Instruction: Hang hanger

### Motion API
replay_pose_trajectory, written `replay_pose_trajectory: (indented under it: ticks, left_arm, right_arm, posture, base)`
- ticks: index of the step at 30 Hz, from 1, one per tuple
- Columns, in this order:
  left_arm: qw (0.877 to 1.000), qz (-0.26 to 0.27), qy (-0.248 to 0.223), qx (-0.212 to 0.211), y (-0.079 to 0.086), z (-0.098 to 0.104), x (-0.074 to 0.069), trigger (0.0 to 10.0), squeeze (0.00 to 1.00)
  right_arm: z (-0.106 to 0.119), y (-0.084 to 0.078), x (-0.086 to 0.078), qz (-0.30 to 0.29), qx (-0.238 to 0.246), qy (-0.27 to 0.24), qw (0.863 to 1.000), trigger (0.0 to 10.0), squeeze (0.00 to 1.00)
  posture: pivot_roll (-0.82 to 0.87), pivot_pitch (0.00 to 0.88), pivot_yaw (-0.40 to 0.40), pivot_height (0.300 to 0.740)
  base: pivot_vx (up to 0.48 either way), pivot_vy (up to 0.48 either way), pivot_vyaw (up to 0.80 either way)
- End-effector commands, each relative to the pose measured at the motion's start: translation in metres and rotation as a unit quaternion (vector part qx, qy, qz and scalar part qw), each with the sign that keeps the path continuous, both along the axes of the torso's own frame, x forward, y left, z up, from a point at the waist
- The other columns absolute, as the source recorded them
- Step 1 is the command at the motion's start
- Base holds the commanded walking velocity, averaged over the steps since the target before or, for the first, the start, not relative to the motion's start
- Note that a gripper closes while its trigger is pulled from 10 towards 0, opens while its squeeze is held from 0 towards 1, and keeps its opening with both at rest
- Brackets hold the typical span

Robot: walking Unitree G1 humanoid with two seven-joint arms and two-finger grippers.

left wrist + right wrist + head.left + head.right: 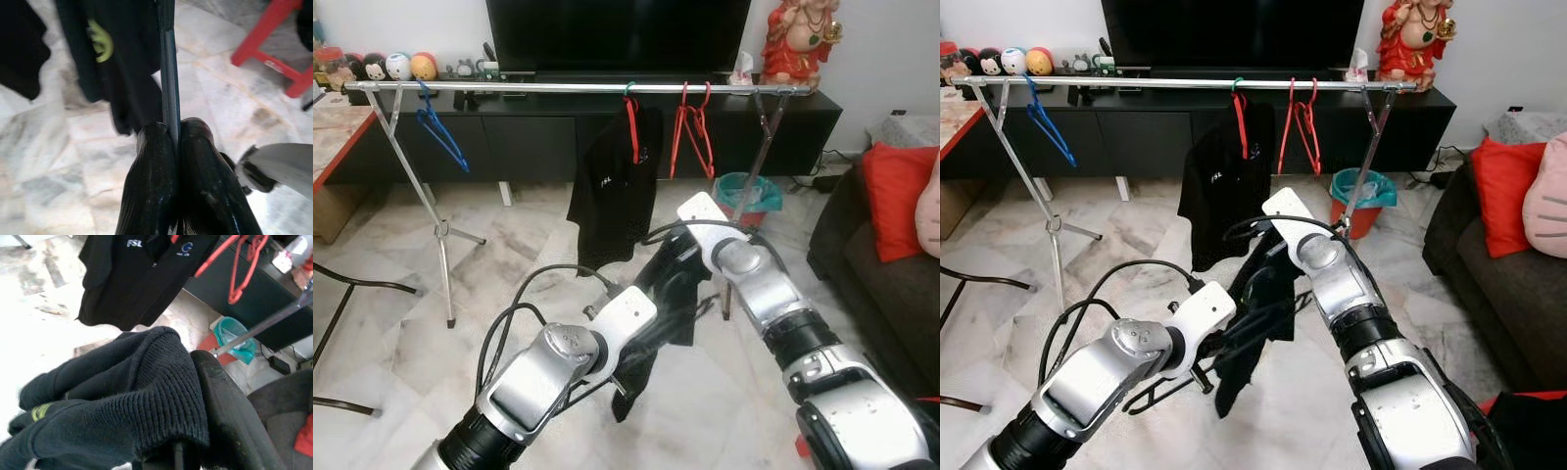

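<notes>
A silver clothes rail (568, 88) stands ahead, carrying a blue hanger (440, 132), a black shirt (612, 186) on a red hanger, and two bare red hangers (693, 127). Between my arms, below the rail, hangs a dark knit garment (671, 304), not yet on its black hanger (1156, 392). My left gripper (175, 129) is shut on the hanger's thin bar (168, 73). My right gripper (1293, 229) is higher up, shut on the garment (127, 401). The cloth drapes over one finger (230, 401) and hides the other.
A dark TV cabinet (538, 137) runs behind the rail. A teal bin (749, 196) sits by the rail's right leg. A sofa with a red cushion (896, 186) is to the right, a table (337, 127) and a black chair frame (352, 284) to the left. A red stool (274, 49) is nearby.
</notes>
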State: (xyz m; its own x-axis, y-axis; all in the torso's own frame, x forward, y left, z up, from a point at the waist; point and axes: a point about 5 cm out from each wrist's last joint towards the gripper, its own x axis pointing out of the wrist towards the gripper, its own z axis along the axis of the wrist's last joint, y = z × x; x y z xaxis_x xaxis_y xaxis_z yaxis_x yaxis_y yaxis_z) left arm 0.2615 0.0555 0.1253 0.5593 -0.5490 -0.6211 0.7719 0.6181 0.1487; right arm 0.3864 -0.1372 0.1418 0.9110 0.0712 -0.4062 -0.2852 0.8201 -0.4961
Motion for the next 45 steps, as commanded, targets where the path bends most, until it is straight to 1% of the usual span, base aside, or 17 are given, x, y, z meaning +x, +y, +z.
replay_pose_trajectory:
  ticks: [1,14,19,22,24,27,29,31,33,34,36,37,38,40,45]
  left_arm:
    - [1.000,0.020,-0.012,0.010,0.005,0.003,0.001,10.0,0.00]
    - [0.998,0.030,-0.035,0.031,0.014,0.011,0.003,10.0,0.00]
    - [0.998,0.035,-0.043,0.026,0.024,0.019,0.002,10.0,0.00]
    - [0.998,0.037,-0.051,0.031,0.031,0.023,0.003,10.0,0.00]
    - [0.997,0.036,-0.055,0.027,0.032,0.025,0.004,10.0,0.00]
    - [0.998,0.032,-0.056,0.006,0.029,0.030,0.004,10.0,0.00]
    - [0.998,0.030,-0.053,-0.007,0.027,0.031,0.004,10.0,0.00]
    - [0.998,0.029,-0.053,-0.007,0.026,0.031,0.004,10.0,0.00]
    - [0.998,0.026,-0.051,-0.011,0.024,0.030,0.004,10.0,0.00]
    - [0.998,0.028,-0.050,-0.014,0.023,0.030,0.004,10.0,0.00]
    - [0.998,0.032,-0.050,-0.013,0.022,0.030,0.005,10.0,0.00]
    - [0.998,0.034,-0.050,-0.012,0.022,0.029,0.006,10.0,0.00]
    - [0.998,0.034,-0.050,-0.012,0.022,0.029,0.006,10.0,0.00]
    - [0.997,0.047,-0.053,0.004,0.026,0.028,0.008,10.0,0.00]
    - [0.997,0.059,-0.052,0.028,0.033,0.025,0.009,10.0,0.00]
  right_arm:
    - [0.019,-0.001,0.008,-0.008,0.015,-0.032,0.999,10.0,0.00]
    - [0.015,-0.006,0.009,-0.019,0.011,-0.031,0.999,10.0,0.00]
    - [0.012,-0.016,0.009,-0.031,0.004,-0.028,0.999,10.0,0.00]
    - [0.011,-0.019,0.009,-0.034,0.001,-0.027,0.999,10.0,0.00]
    - [0.010,-0.019,0.009,-0.031,0.000,-0.024,0.999,10.0,0.00]
    - [0.006,-0.014,0.007,-0.021,-0.001,-0.018,1.000,10.0,0.00]
    - [0.003,-0.006,0.006,-0.010,0.007,-0.013,1.000,10.0,0.00]
    - [0.003,-0.003,0.005,-0.006,0.009,-0.011,1.000,10.0,0.00]
    - [0.000,0.004,0.003,0.006,0.016,-0.006,1.000,10.0,0.00]
    - [-0.002,0.011,0.001,0.015,0.023,-0.001,1.000,10.0,0.00]
    - [-0.003,0.015,0.000,0.019,0.026,0.002,0.999,10.0,0.00]
    - [-0.003,0.020,-0.002,0.023,0.041,0.005,0.999,10.0,0.00]
    - [-0.003,0.020,-0.002,0.023,0.041,0.005,0.999,10.0,0.00]
    - [0.001,0.026,-0.004,0.023,0.050,-0.001,0.998,10.0,0.00]
    - [-0.001,0.024,-0.008,0.016,0.053,0.001,0.998,10.0,0.00]
  posture:
    - [0.14,0.000,-0.048,0.740]
    - [0.15,0.000,-0.051,0.740]
    - [0.15,0.000,-0.051,0.740]
    - [0.15,0.000,-0.052,0.740]
    - [0.15,0.000,-0.052,0.740]
    - [0.15,0.000,-0.054,0.740]
    - [0.15,0.000,-0.054,0.740]
    - [0.15,0.000,-0.053,0.740]
    - [0.15,0.000,-0.054,0.740]
    - [0.15,0.000,-0.054,0.740]
    - [0.15,0.000,-0.054,0.740]
    - [0.15,0.000,-0.054,0.740]
    - [0.15,0.000,-0.054,0.740]
    - [0.14,0.000,-0.054,0.740]
    - [0.14,0.000,-0.054,0.740]
  base:
    - [0.000,0.000,0.00]
    - [0.000,0.000,0.00]
    - [0.000,0.000,0.00]
    - [0.000,0.000,0.00]
    - [0.000,0.000,0.00]
    - [0.000,0.000,0.00]
    - [0.000,0.000,0.00]
    - [0.000,0.000,0.00]
    - [0.000,0.000,0.00]
    - [0.000,0.000,0.00]
    - [0.000,0.000,0.00]
    - [0.000,0.000,0.00]
    - [0.000,0.000,0.00]
    - [0.000,0.000,0.00]
    - [0.000,0.000,0.00]
